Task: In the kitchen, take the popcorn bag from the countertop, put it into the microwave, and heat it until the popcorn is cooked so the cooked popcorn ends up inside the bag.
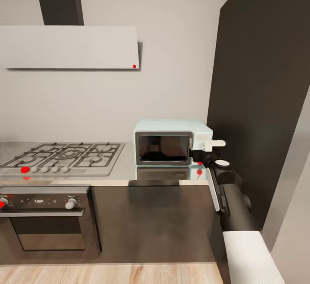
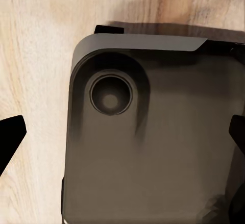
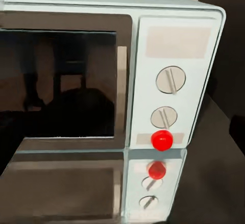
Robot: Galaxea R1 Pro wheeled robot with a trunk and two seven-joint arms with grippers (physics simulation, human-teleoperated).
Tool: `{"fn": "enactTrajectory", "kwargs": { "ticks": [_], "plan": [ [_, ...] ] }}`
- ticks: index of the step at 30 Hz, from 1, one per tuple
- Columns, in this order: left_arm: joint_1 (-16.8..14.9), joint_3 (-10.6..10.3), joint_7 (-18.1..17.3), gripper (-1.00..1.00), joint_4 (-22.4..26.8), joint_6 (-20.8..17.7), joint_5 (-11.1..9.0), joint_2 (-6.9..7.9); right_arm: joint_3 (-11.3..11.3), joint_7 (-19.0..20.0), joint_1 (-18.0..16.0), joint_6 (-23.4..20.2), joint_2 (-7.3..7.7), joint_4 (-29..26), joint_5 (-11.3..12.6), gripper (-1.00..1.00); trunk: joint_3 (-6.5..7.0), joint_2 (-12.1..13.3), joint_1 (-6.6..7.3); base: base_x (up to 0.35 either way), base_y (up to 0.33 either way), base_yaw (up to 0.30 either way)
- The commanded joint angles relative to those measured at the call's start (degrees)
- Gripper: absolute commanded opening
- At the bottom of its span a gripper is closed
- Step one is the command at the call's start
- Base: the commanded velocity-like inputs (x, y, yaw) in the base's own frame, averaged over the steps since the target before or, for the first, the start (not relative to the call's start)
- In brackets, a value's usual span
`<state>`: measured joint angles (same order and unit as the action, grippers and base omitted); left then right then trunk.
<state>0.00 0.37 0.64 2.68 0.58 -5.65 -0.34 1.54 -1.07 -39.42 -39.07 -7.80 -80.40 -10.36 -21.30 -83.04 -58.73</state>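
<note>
Right hand (image 1: pixel 214 145) raised beside control panel of small mint-blue boxy microwave (image 1: pixel 172 142) on grey steel table (image 1: pixel 129 170), door shut, opening undeterminable, nothing visibly held; popcorn bag unlocated; risk: knocking white knobs (image 3: pixel 170 79) or shoving the unit through misjudged reach.

Right arm (image 1: pixel 230 198) outstretched forward, its fingers (image 1: pixel 214 145) seemingly parted; left gripper's dark fingers (image 2: pixel 9 138) spread wide, pointing down.
</note>
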Motion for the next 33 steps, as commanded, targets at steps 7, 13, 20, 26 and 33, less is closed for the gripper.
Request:
{"fn": "enactTrajectory", "kwargs": {
  "ticks": [7, 13, 20, 26, 33],
  "plan": [
    [0.0, 0.0, 0.1, 1.00, 0.0, 0.0, -0.6, -0.02, 0.0, 0.0, 0.0, -0.2, 0.02, 1.0, -0.2, 1.00, -0.06, 0.0, 0.00, 0.000, 0.180, 0.000],
    [0.0, 0.0, 0.1, 1.00, 0.0, 0.0, -0.6, -0.02, 0.0, 0.3, 0.0, -0.4, 0.14, 1.7, -0.1, 1.00, -0.06, 0.0, 0.00, 0.000, 0.014, 0.000],
    [0.0, 0.0, 0.1, 1.00, 0.0, 0.1, -0.6, -0.02, 0.1, 0.1, 0.0, 4.5, 0.48, 8.9, -0.1, 1.00, -0.06, 0.0, 0.00, 0.000, 0.000, 0.000],
    [0.0, 0.0, 0.1, 1.00, 0.0, 0.1, -0.6, -0.02, 0.1, 0.4, -0.3, 6.5, 0.48, 9.9, -0.1, 1.00, -0.06, 0.0, 0.00, 0.000, 0.000, 0.000],
    [0.0, -0.1, 0.0, 1.00, 0.1, 0.1, -0.5, -0.02, 2.8, 0.6, -0.3, 7.0, 0.58, 11.8, 0.0, 1.00, -0.06, 0.0, 0.00, 0.000, 0.000, 0.000]
  ]
}}
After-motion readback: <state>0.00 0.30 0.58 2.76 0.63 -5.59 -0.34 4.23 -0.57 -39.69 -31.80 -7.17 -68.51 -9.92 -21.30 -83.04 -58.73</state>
